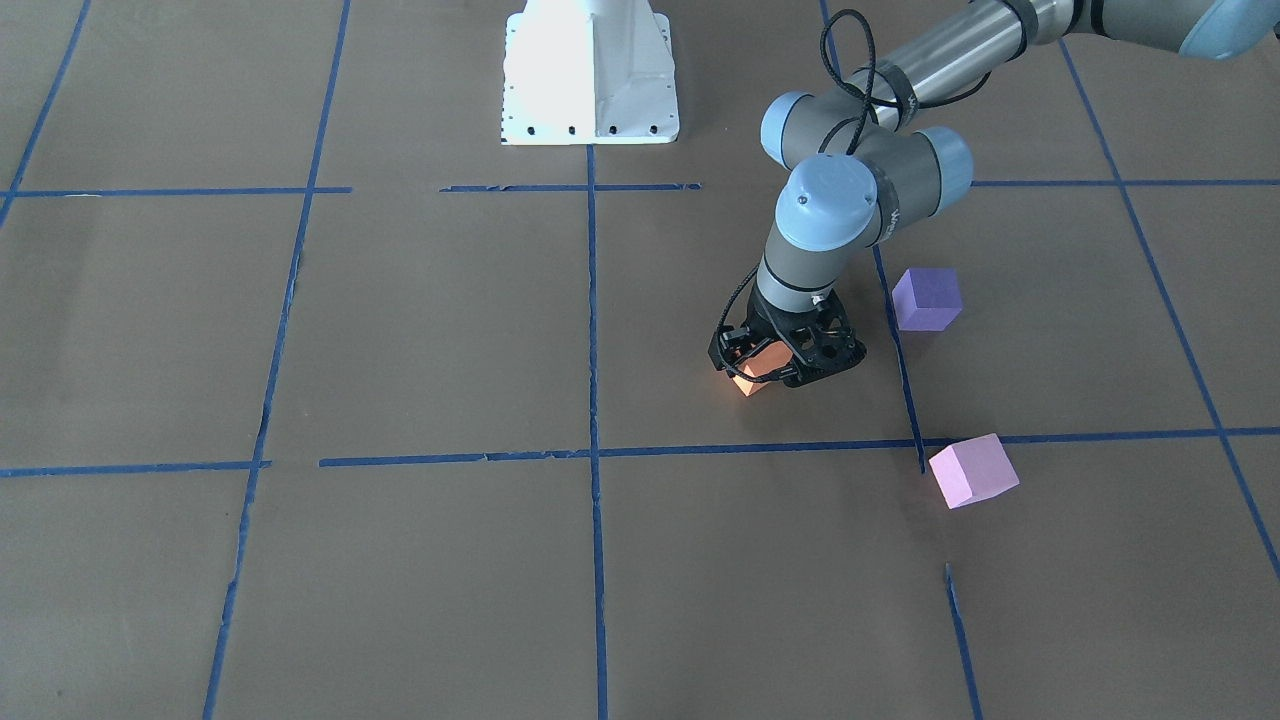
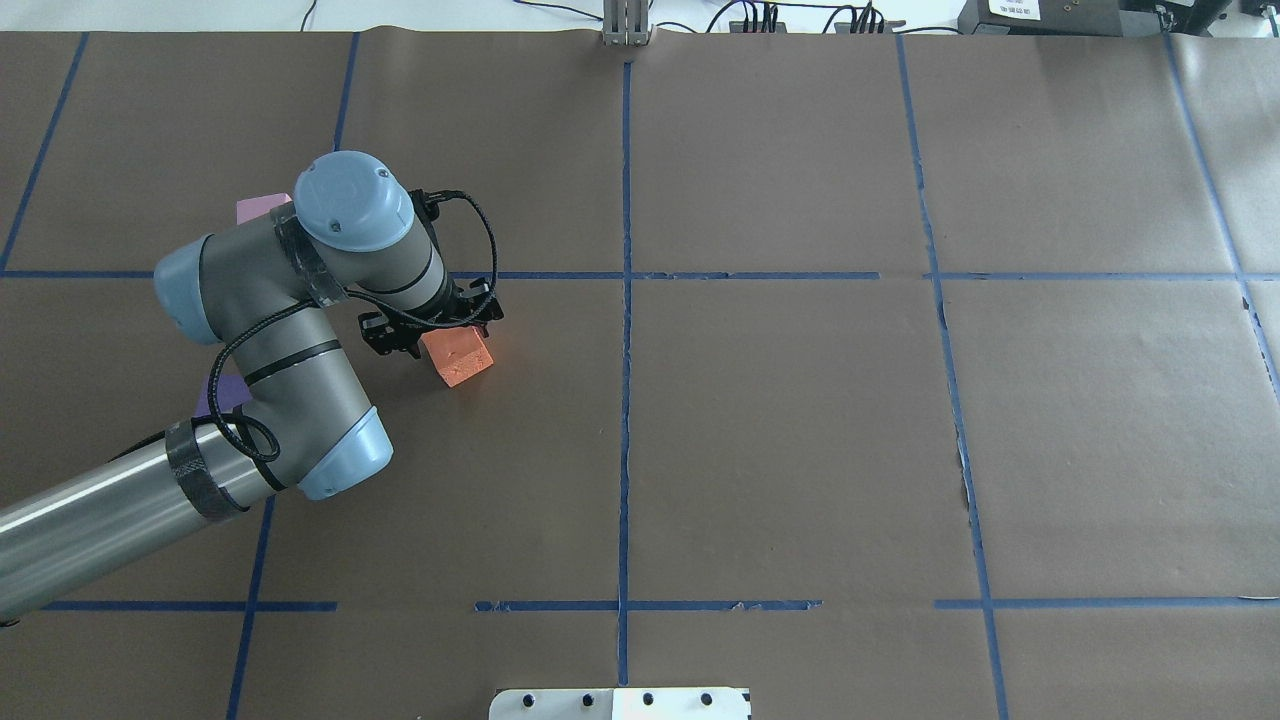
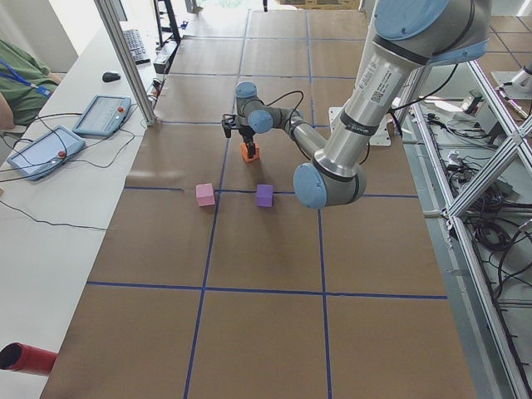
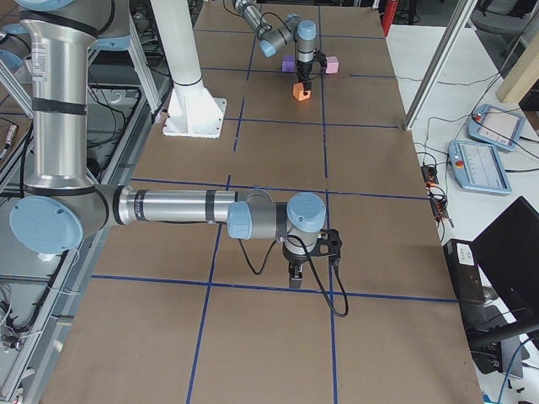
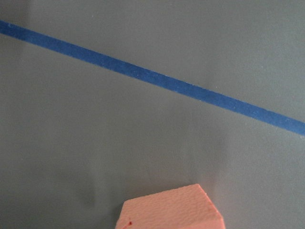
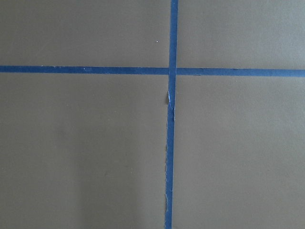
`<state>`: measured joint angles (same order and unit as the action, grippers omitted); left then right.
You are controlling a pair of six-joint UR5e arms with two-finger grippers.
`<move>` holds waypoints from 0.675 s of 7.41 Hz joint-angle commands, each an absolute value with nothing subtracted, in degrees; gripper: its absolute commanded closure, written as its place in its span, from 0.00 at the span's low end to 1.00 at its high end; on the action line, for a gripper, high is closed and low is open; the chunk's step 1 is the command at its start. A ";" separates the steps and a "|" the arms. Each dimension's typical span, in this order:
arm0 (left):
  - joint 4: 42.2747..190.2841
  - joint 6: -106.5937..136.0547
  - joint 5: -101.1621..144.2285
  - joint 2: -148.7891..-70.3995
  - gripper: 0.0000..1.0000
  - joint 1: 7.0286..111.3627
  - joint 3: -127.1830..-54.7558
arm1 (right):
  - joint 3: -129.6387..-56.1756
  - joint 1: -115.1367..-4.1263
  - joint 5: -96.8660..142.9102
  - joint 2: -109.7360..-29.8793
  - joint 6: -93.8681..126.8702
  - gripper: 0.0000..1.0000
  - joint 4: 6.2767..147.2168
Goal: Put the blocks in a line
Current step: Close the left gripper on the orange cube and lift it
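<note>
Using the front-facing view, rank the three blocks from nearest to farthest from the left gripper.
1. orange block: at the left gripper itself, between its fingers.
2. dark purple block: to the view's right, toward the robot's base.
3. pale pink block: farther right, toward the operators' side.

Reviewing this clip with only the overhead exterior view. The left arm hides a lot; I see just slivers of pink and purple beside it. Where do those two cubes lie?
Observer: The front-facing view shows the dark violet-purple foam cube and the pale pink-lilac foam cube both free on the table, apart from each other.
Operator: Is the orange one gripped?
Observer: Not yet; that view shows the left gripper open around the orange foam cube.
Operator: And the right arm?
Observer: In the exterior right view the right gripper hangs over blue tape lines, far from every cube; open or shut, I cannot tell.
</note>
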<state>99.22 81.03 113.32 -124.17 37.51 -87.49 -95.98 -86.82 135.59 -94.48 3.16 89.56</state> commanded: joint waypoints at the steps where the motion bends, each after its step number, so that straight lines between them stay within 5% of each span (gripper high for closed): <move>1: 98.70 81.12 113.29 -124.54 0.89 37.53 -88.15 | -95.98 -86.84 135.62 -94.48 3.16 0.00 89.56; 2: 95.92 80.86 113.29 -124.28 1.00 37.53 -92.24 | -95.98 -86.75 135.62 -94.48 3.16 0.00 89.56; 5: 85.18 68.97 113.12 -125.50 1.00 41.64 -102.56 | -95.98 -86.84 135.62 -94.48 3.16 0.00 89.56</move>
